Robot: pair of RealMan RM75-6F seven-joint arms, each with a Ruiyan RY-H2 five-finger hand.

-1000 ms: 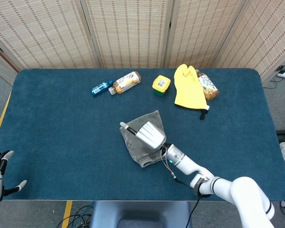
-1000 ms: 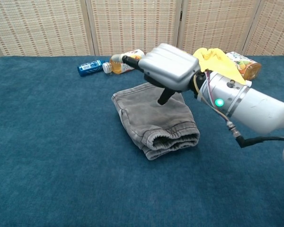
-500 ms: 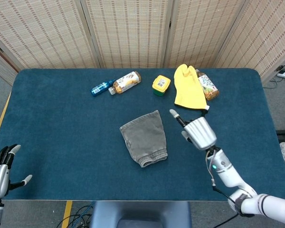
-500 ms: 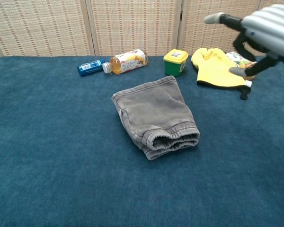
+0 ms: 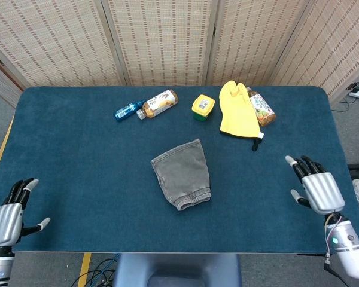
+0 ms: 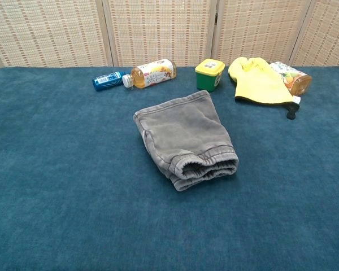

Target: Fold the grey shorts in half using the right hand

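Observation:
The grey shorts point(image 5: 182, 174) lie folded in half in the middle of the blue table, the elastic waistband toward the front; the chest view shows the shorts point(image 6: 183, 139) with nothing touching them. My right hand point(image 5: 316, 189) hovers near the table's front right corner, fingers spread and empty, far from the shorts. My left hand point(image 5: 8, 212) is at the front left corner, open too, holding nothing. Neither hand appears in the chest view.
Along the back lie a small blue bottle point(image 5: 126, 110), a tea bottle point(image 5: 158, 103), a yellow-lidded green jar point(image 5: 203, 107), a yellow rubber glove point(image 5: 238, 110) and another bottle point(image 5: 262, 108) beside it. The blue table point(image 5: 78, 167) surrounds the shorts.
My right hand lifted off the shorts and drew back right to the table's front right corner, leaving the chest view. The left hand rose slightly. The shorts stayed folded.

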